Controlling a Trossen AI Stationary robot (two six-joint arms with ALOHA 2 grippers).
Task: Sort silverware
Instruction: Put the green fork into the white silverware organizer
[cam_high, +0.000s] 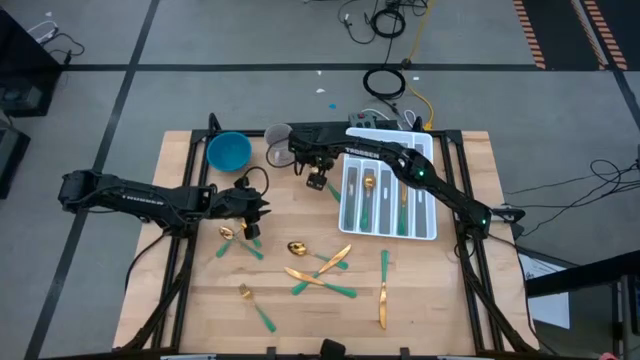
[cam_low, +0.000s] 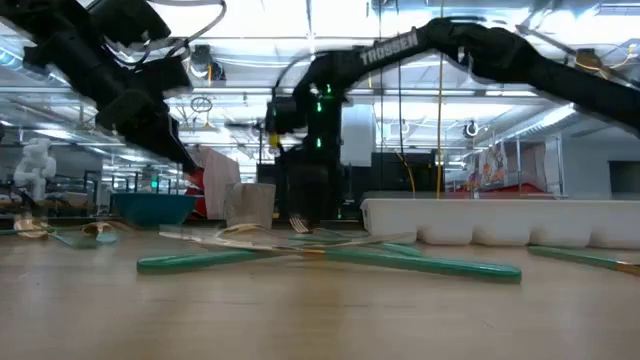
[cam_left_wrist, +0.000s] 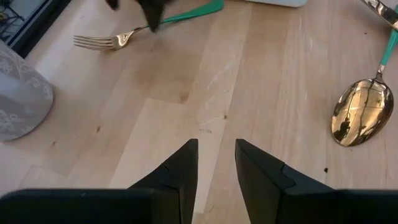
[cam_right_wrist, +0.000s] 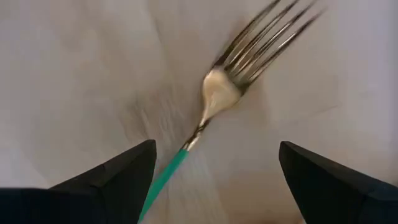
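Note:
My right gripper (cam_high: 318, 182) hangs open over a fork (cam_high: 333, 192) that lies flat on the wood just left of the white tray (cam_high: 428, 225). In the right wrist view the fork's gold head (cam_right_wrist: 217, 87) and green handle (cam_right_wrist: 165, 177) lie between my wide-spread fingers (cam_right_wrist: 216, 144), and I see no touch. My left gripper (cam_high: 250, 212) hovers at the table's left middle, slightly open (cam_left_wrist: 216, 144) over bare wood, with the same fork (cam_left_wrist: 115, 40) ahead of it and a gold spoon (cam_left_wrist: 360, 112) to one side. Several green-handled pieces lie in the tray's slots (cam_high: 368, 195).
A blue bowl (cam_high: 229, 150) and a clear cup (cam_high: 278, 135) stand at the far left edge. Loose silverware lies on the near half: a spoon (cam_high: 296, 248), a fork (cam_high: 255, 305), a gold knife (cam_high: 382, 300), crossed pieces (cam_high: 325, 280). Another spoon (cam_high: 228, 232) lies beside the left gripper.

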